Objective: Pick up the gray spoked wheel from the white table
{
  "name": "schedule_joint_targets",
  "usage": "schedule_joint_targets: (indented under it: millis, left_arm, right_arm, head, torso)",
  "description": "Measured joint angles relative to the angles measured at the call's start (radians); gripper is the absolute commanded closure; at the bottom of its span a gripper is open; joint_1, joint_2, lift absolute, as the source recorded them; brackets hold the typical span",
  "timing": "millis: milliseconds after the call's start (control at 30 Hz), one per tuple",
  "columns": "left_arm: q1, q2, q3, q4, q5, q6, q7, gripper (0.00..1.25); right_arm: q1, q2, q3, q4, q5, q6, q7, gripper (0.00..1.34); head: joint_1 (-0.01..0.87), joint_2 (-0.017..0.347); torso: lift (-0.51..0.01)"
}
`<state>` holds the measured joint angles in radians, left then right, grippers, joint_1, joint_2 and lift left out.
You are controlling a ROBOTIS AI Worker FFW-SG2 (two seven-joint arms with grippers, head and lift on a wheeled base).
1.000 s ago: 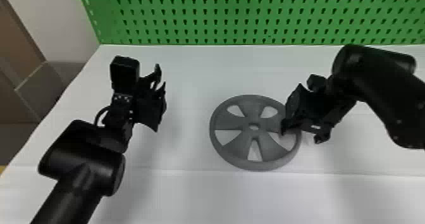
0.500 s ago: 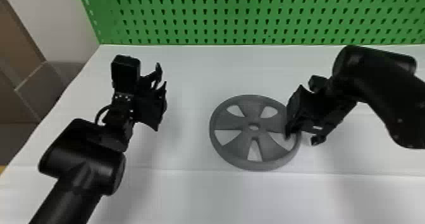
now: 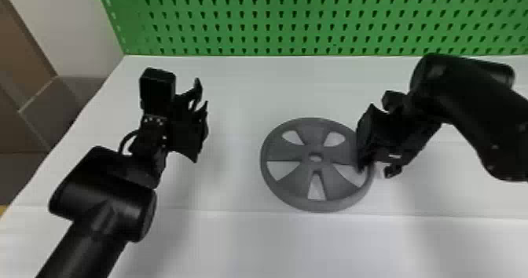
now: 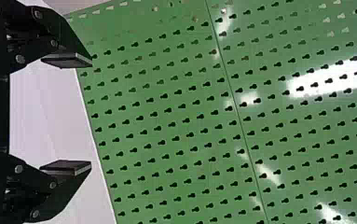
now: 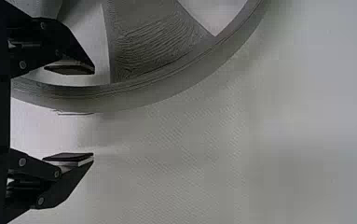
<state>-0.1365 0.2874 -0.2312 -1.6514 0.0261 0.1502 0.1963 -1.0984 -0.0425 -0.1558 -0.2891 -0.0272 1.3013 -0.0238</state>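
A round gray spoked wheel (image 3: 286,152), apparently rigid, with broad flat spokes and open windows between them, lies flat on a smooth white table (image 3: 235,238). Behind it stands a green metal panel (image 3: 261,22) punched with rows of small keyhole slots.

The black two-fingered right gripper (image 5: 93,114) is at the wheel's right-hand edge, much the nearer of the two. Its fingers are spread wide and grasp nothing. The wheel's curved rim passes between them: one finger is over a window inside the rim, the other outside it, above the table. The rim lies nearer the inner finger, with a wider gap on the outer side. How deep the fingertips sit beside the rim is hard to tell.

The matching black left gripper (image 4: 91,113) is parked well apart, to the wheel's left, also spread and empty.

The step in hand looks like lining up the grasp. The next move probably calls for the right gripper to close across the rim, then lift. Held at one edge, the wheel could tilt or swivel.
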Motion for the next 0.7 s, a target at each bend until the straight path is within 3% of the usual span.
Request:
schedule_joint_targets:
  millis: [333, 700]
  left_arm:
    - [-0.001, 0.003, -0.003, 0.001, 0.001, 0.002, 0.001, 0.47]
    - [-0.004, 0.007, -0.009, 0.001, 0.003, 0.002, 0.006, 0.47]
  right_arm:
    - [-0.002, 0.002, 0.005, 0.005, -0.001, -0.004, -0.007, 0.62]
    - [-0.012, 0.001, 0.051, 0.005, -0.004, -0.002, -0.007, 0.74]
  head:
    - [0.779, 0.086]
    - [0.779, 0.086]
  torso:
    - [-0.093]
    - [-0.093]
